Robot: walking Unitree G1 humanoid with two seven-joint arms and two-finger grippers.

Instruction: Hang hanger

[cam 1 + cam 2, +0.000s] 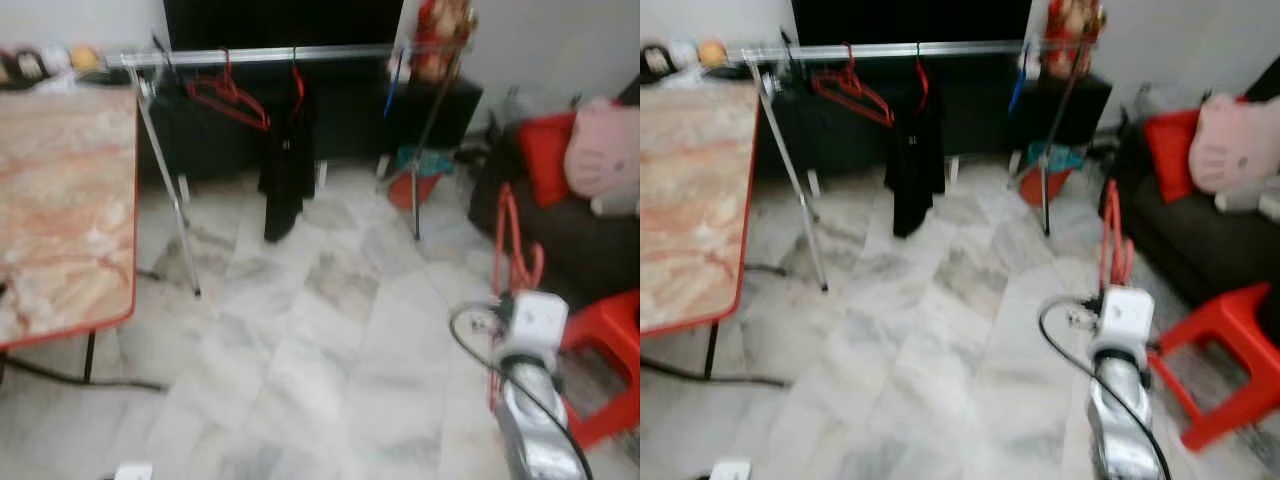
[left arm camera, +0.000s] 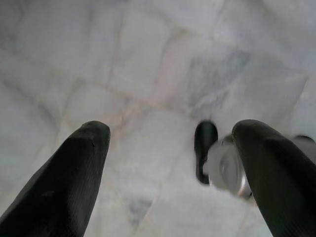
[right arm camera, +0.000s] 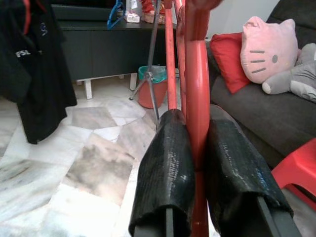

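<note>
My right gripper [image 3: 192, 129] is shut on a red hanger [image 3: 197, 74], which stands upright from the fingers [image 3: 165, 163]. From the head, that hanger [image 1: 511, 245] rises above my right wrist [image 1: 530, 322] at the right, over the marble floor. A silver clothes rail [image 1: 270, 55] spans the back of the room, well ahead of the gripper. On it hang an empty red hanger [image 1: 228, 98] and a black garment [image 1: 287, 165] on another red hanger. My left gripper [image 2: 170, 133] hangs open over the floor tiles, holding nothing.
A marble-top table with a red edge [image 1: 133, 200] stands at the left. A dark sofa [image 1: 580, 245] with a red cushion [image 1: 545, 155] and pink plush [image 1: 605, 150], plus a red stool [image 1: 612, 335], crowd the right. A red bin [image 1: 415, 185] sits by the rail's right leg.
</note>
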